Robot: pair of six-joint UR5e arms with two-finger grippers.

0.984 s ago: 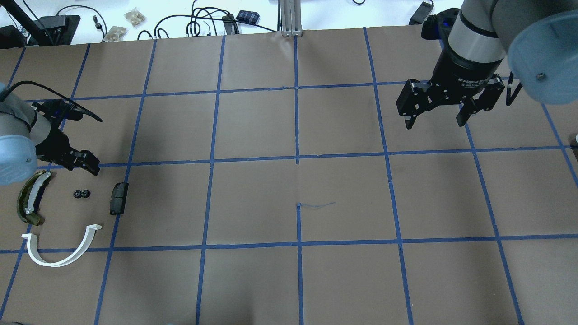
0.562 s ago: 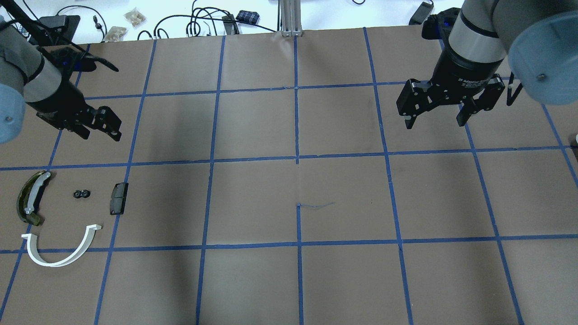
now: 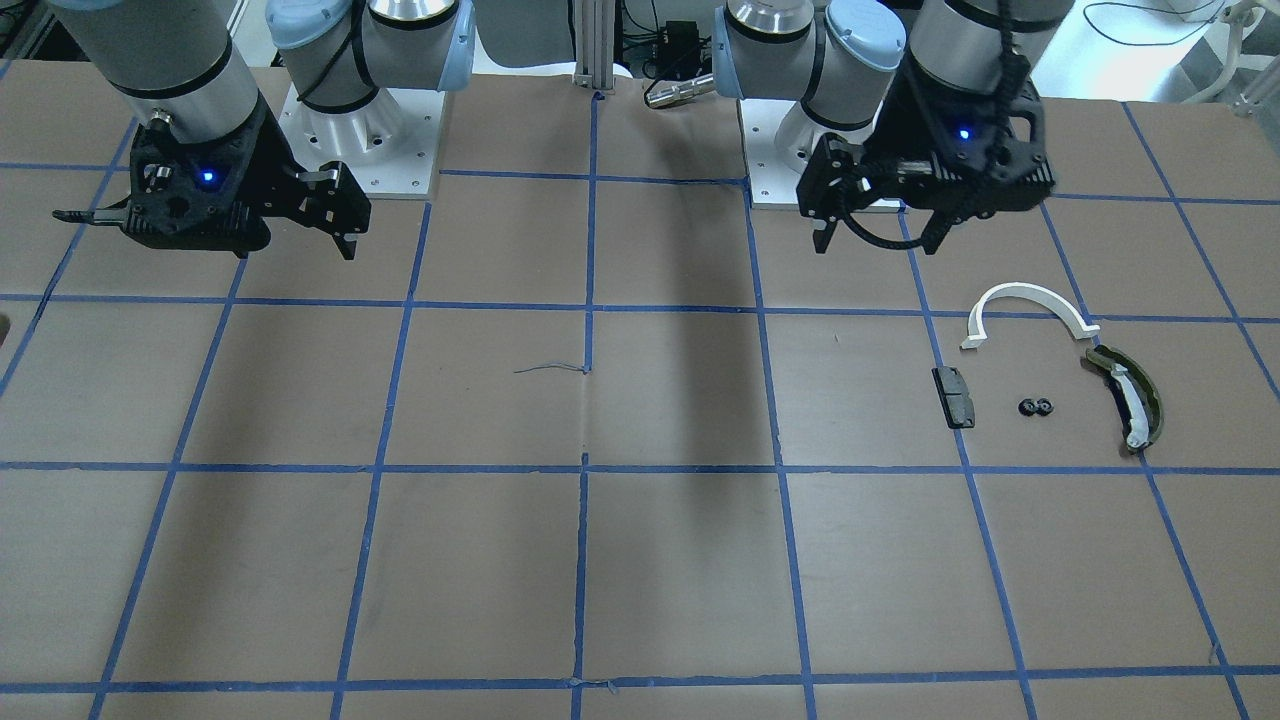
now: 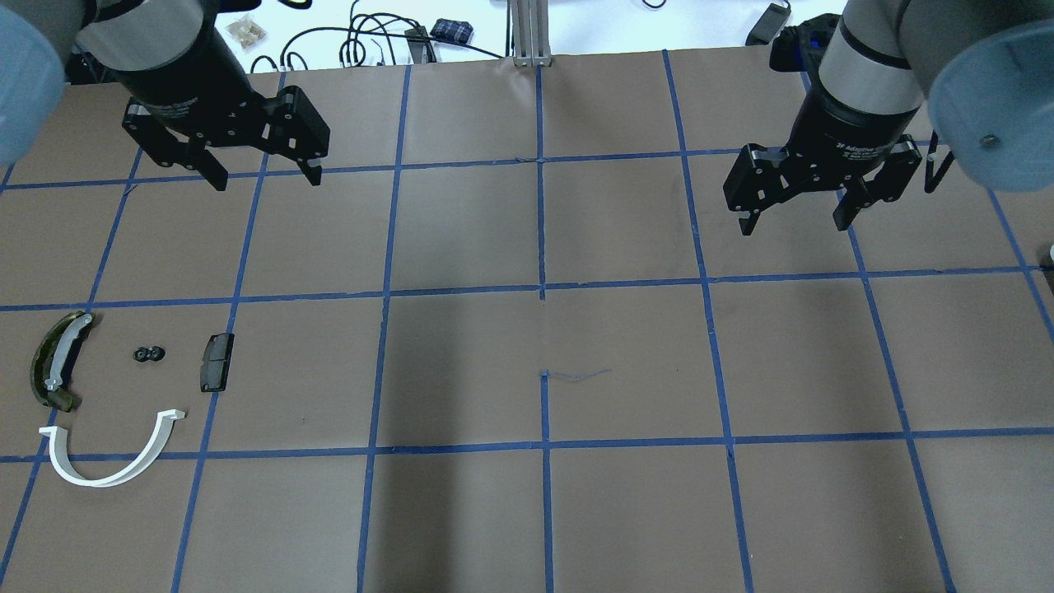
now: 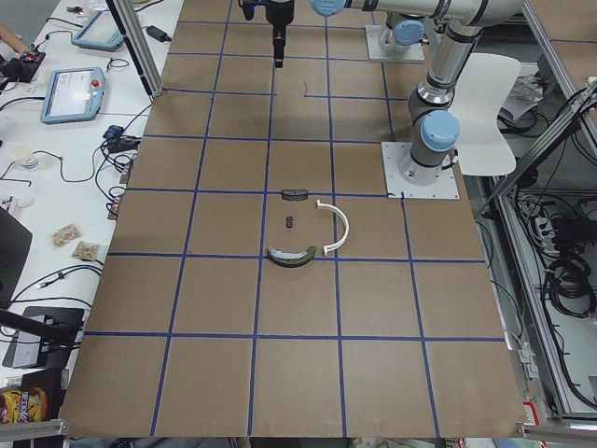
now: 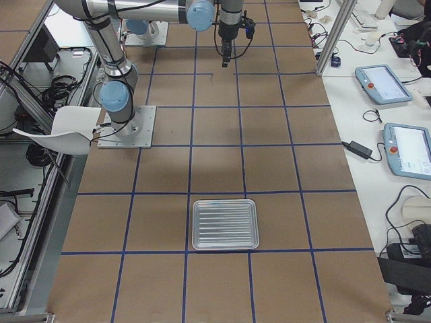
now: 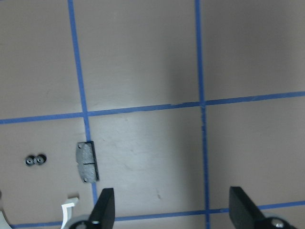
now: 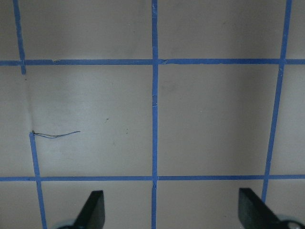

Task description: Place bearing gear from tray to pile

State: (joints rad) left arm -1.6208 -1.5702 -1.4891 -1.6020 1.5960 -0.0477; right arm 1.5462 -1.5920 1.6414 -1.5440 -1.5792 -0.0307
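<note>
The bearing gear, a small black double ring, lies on the table inside the pile. Around it are the olive-green curved piece, the dark grey block and the white half-ring. My left gripper is open and empty, raised well behind the pile. The left wrist view shows the gear and the block below and to the left of its fingers. My right gripper is open and empty over the far right of the table. The tray shows only in the exterior right view and looks empty.
The table is brown paper with a blue tape grid. Cables, small bags and a metal post lie beyond its far edge. A loose thread lies near the middle.
My left arm has lifted away from the pile and swung back and to the right, with the gripper open. The gear and the pile parts have stayed put. The right arm has not moved.
</note>
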